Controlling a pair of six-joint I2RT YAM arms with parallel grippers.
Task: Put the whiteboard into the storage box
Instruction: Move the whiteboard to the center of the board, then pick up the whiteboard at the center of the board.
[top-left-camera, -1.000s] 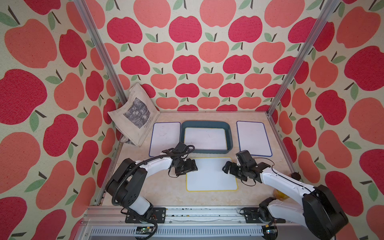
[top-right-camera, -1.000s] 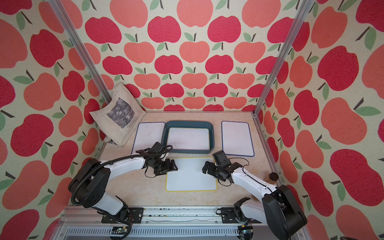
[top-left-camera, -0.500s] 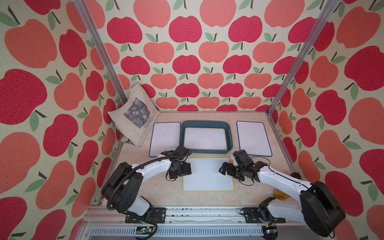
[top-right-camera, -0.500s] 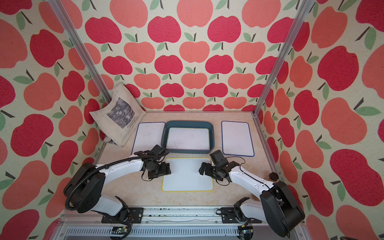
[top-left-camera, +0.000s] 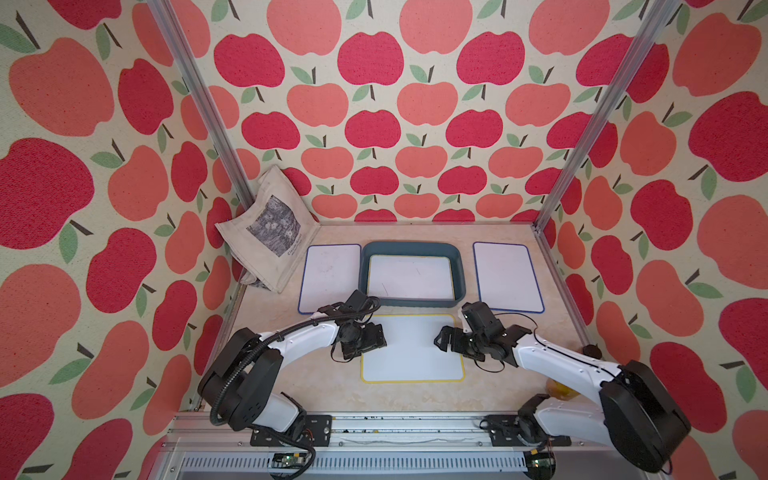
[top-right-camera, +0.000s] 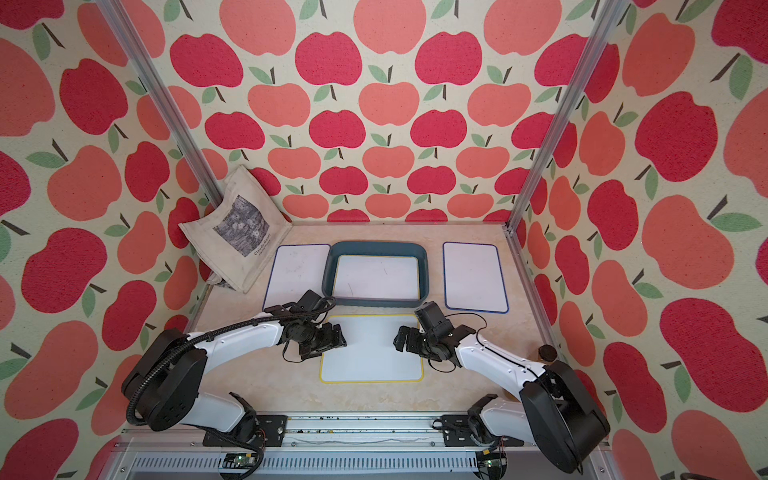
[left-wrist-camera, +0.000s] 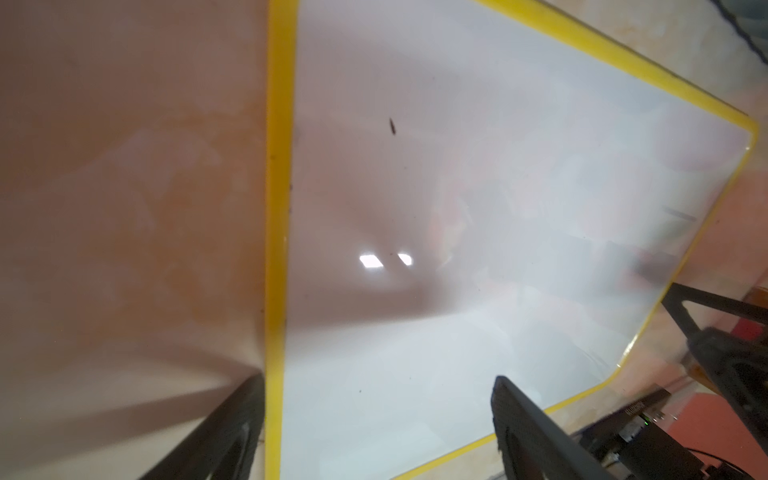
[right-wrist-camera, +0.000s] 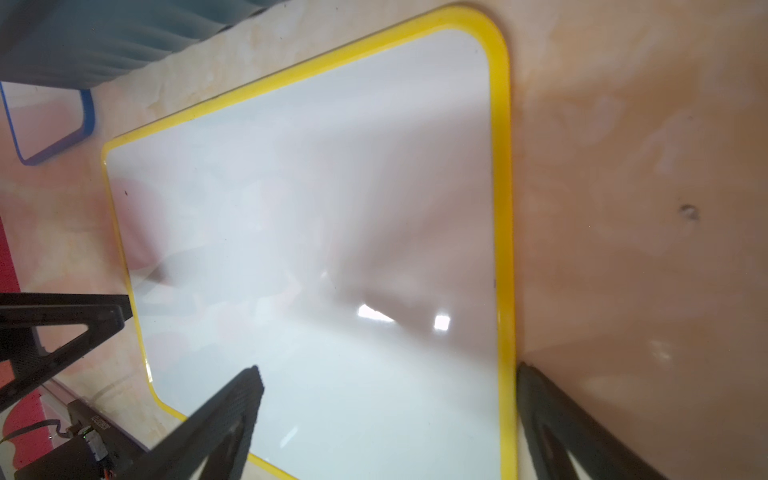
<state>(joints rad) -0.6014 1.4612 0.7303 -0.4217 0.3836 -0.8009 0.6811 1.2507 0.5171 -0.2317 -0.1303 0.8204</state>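
Straddles the flat yellow-framed whiteboard's (top-left-camera: 411, 353) opposite short edges with left end effector (left-wrist-camera: 376, 382) and right end effector (right-wrist-camera: 388, 368), both spread wide.

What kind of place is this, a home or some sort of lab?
Probably a robot test booth, not a home: apple-print walls between aluminium posts, the left arm and right arm bolted to a rail, whiteboards laid out beside a storage box.
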